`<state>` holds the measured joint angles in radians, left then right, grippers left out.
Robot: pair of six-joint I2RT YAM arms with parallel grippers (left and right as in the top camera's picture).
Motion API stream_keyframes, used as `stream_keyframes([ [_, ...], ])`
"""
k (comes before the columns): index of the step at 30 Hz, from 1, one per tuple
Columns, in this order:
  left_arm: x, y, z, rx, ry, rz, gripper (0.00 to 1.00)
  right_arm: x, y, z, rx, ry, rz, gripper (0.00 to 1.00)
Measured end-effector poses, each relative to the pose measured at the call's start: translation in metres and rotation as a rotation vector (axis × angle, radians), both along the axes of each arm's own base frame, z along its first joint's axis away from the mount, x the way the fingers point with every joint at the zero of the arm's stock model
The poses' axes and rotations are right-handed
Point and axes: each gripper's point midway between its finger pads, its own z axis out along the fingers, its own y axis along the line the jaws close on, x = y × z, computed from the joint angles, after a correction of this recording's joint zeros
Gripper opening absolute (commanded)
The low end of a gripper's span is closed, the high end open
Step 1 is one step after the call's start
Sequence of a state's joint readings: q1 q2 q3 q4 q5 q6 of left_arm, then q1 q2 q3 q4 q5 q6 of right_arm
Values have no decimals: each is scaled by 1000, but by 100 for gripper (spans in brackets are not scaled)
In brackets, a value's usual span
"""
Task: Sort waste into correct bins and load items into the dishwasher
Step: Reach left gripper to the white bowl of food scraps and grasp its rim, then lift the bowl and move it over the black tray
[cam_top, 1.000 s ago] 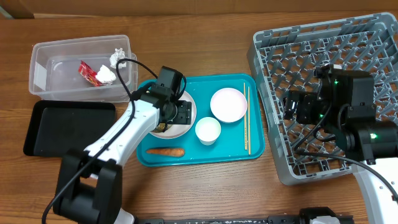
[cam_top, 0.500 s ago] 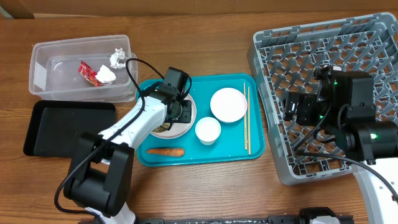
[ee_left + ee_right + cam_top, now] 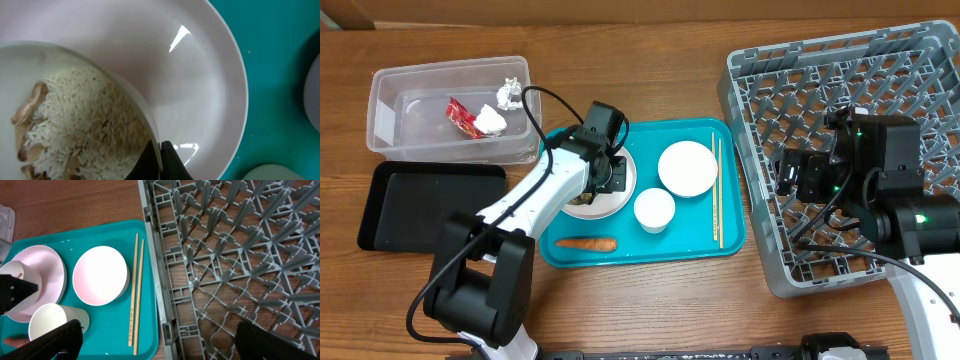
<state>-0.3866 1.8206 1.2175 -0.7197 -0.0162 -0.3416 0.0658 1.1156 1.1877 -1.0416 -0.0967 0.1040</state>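
My left gripper (image 3: 604, 178) (image 3: 161, 156) is shut on the thin rim of a white bowl (image 3: 127, 97) filled with pale rice scraps (image 3: 75, 125). That bowl stands on the round white plate (image 3: 626, 184) (image 3: 200, 85) at the left of the teal tray (image 3: 690, 245). On the same tray lie an empty white bowl (image 3: 687, 168), a small white cup (image 3: 654, 210), the wooden chopsticks (image 3: 716, 190) and an orange carrot (image 3: 585, 243). My right gripper (image 3: 790, 175) (image 3: 165, 340) hangs open over the grey dish rack (image 3: 840, 70), holding nothing.
A clear tub (image 3: 390, 120) at the back left holds a red wrapper (image 3: 460, 116) and white tissue (image 3: 492, 121). A black tray (image 3: 430, 205) lies in front of it. The rack's near wall (image 3: 157, 280) borders the teal tray's right edge.
The left jaws have closed onto the rice bowl's rim, and the left wrist shifted slightly back and right. The right arm has not moved.
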Motion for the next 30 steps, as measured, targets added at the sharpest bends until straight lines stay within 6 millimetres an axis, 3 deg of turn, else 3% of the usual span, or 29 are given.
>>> stream_keyframes([
  [11, -7, 10, 52, 66, 84, 40, 4, 0, 0, 0, 0, 1, 0, 100],
  [20, -19, 31, 61, 84, 133, 148, 4, -3, 0, -2, -1, 15, 0, 100],
  [27, -18, 91, 88, 56, 95, 321, 4, -3, 0, -2, -1, 16, 0, 100],
  [30, -22, 116, 88, 51, 91, 383, 4, -3, 0, -3, -1, 17, 0, 100],
])
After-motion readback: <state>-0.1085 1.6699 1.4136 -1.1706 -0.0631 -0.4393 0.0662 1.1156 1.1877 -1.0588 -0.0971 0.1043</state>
